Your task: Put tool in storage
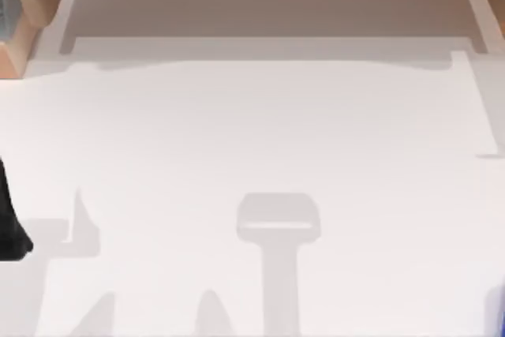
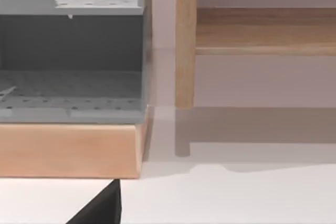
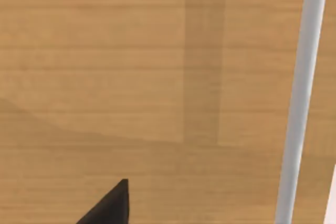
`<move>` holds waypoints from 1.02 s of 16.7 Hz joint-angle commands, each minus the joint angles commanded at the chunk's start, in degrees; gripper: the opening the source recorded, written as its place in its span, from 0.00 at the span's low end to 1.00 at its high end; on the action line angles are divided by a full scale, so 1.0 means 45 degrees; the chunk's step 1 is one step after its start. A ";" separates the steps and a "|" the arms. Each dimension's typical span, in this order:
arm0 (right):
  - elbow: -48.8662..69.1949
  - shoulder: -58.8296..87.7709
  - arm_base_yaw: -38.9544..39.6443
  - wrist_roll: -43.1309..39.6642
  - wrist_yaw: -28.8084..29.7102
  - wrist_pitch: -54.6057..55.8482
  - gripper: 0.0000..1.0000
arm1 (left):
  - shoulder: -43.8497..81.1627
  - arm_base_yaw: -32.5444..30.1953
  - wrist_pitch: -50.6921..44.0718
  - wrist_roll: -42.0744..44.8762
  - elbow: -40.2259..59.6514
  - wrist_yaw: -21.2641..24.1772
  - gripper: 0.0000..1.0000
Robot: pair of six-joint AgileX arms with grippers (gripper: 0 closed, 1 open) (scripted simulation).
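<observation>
Wood is set under the grey storage rack, which is faced by the left hand, presumably so a drop-off can be lined up. The right hand is held before a wooden board. Each hand is cut off to one black tip, so apart or together cannot be told. The tool's place cannot be told either; a hammer-like shadow is cast on the counter.
</observation>
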 joint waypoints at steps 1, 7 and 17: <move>-0.0036 -0.0017 -0.0037 -0.0004 -0.0027 0.0035 1.00 | 0.0000 0.0000 0.0000 0.0000 0.0000 0.0000 1.00; -0.0789 -0.0234 -0.0619 0.0005 -0.0622 0.0567 1.00 | 0.0000 0.0000 0.0000 0.0000 0.0000 0.0000 1.00; -0.0530 -0.1734 -0.0782 0.3293 0.1331 -0.3006 1.00 | 0.0000 0.0000 0.0000 0.0000 0.0000 0.0000 1.00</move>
